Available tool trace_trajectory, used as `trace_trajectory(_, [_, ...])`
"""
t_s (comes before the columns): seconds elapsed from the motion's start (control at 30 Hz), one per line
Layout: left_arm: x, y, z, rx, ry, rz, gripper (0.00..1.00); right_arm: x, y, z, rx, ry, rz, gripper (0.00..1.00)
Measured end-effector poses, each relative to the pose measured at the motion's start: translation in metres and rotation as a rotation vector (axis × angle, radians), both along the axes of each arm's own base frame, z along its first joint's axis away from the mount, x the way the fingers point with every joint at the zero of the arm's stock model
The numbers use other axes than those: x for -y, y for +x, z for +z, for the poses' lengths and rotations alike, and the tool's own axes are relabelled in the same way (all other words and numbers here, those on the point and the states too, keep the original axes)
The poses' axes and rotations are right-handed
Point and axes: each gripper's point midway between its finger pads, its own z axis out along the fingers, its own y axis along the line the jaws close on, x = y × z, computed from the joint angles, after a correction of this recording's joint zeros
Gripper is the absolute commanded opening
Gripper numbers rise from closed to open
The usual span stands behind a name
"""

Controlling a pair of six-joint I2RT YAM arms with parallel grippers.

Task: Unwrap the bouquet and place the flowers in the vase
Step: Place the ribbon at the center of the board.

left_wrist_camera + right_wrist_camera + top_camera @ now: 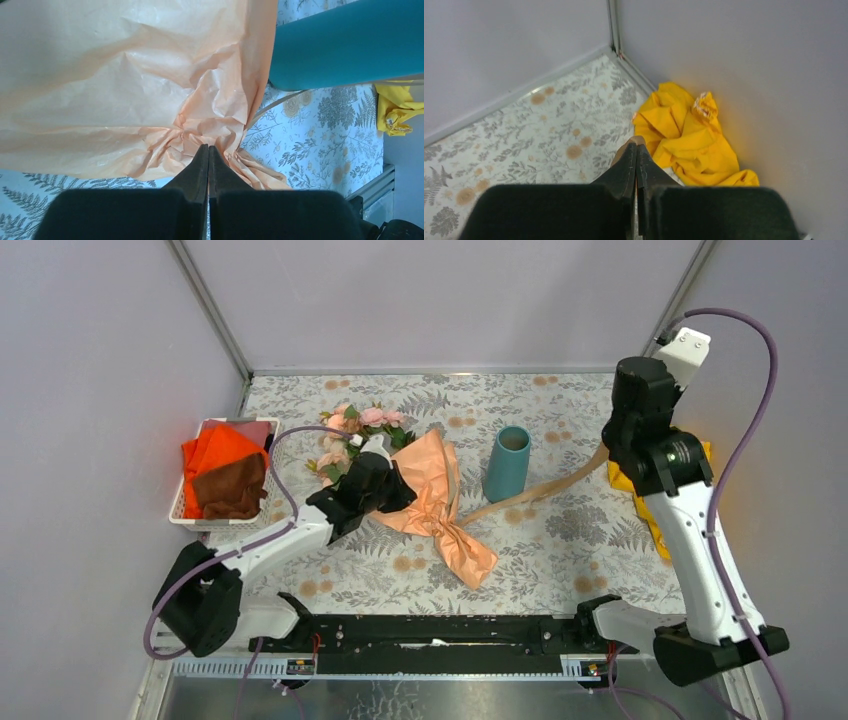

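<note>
A bouquet (430, 490) of pink, peach and cream roses (362, 422) in crinkled peach-tan kraft paper lies flat, left of centre on the leaf-patterned table (380, 570). Its blooms point to 11 o'clock.

A small matte teal-blue cylindrical vase (508, 465) stands upright just beside it at 3 o'clock.

The left gripper (208, 148), jaws together, has its tips near the paper's crumpled neck. Whether it touches or pinches any paper cannot be told.

A tan ribbon (540, 490) stretches toward 2 o'clock to the right gripper (636, 146), which is clamped on its end.

A crumpled yellow cloth (684, 135) lies at 3 o'clock. A white basket (215, 523) of orange and brown cloths sits at 9.
</note>
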Motion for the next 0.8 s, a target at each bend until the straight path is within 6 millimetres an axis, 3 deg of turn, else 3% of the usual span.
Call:
trace_trajectory(0.1, [-0.006, -0.001, 0.010, 0.017, 0.008, 0.016, 0.01, 0.012, 0.021, -0.038, -0.089, 0.084, -0.002, 0.11])
trace_trajectory(0.23, [-0.016, -0.005, 0.010, 0.009, 0.037, 0.038, 0.04, 0.007, 0.041, -0.090, -0.202, 0.207, 0.042, 0.53])
trace_trajectory(0.3, [-0.018, -0.006, 0.012, 0.011, 0.042, 0.045, 0.06, 0.006, 0.045, -0.113, -0.247, 0.261, 0.056, 0.60])
trace_trajectory(0.4, [-0.020, -0.008, 0.014, 0.015, 0.043, 0.049, 0.10, 0.000, 0.045, -0.135, -0.294, 0.321, 0.087, 0.61])
trace_trajectory(0.6, [-0.022, -0.009, 0.016, 0.016, 0.044, 0.048, 0.20, -0.020, 0.042, -0.125, -0.228, 0.391, 0.199, 0.57])
trace_trajectory(0.8, [-0.028, -0.011, 0.036, 0.064, 0.022, 0.069, 0.27, -0.087, 0.003, -0.079, 0.010, 0.571, 0.582, 0.50])
